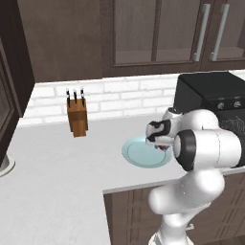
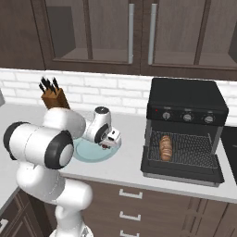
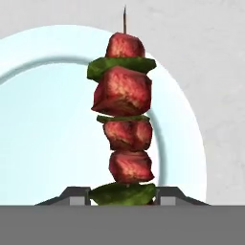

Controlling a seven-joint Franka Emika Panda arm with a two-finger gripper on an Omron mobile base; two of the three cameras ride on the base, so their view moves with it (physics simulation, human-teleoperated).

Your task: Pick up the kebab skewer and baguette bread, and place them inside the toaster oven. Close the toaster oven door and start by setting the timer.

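The kebab skewer (image 3: 123,95), red meat chunks and green pieces on a thin stick, lies on a pale blue plate (image 3: 43,119). My gripper (image 3: 122,196) is down over the plate, its two fingertips (image 3: 79,196) pressed against the green piece at the skewer's near end, shut on it. In the base views the hand (image 1: 162,143) (image 2: 107,143) hovers low over the plate (image 1: 136,155) (image 2: 90,152). The baguette bread (image 2: 165,147) lies on the wire rack inside the black toaster oven (image 2: 187,99) (image 1: 210,91). The toaster oven door (image 2: 183,172) hangs open, folded down flat.
A wooden knife block (image 1: 77,117) (image 2: 54,98) stands against the white brick wall, behind and left of the plate. The counter's front edge (image 1: 139,186) runs just in front of the plate. Dark cabinets hang above.
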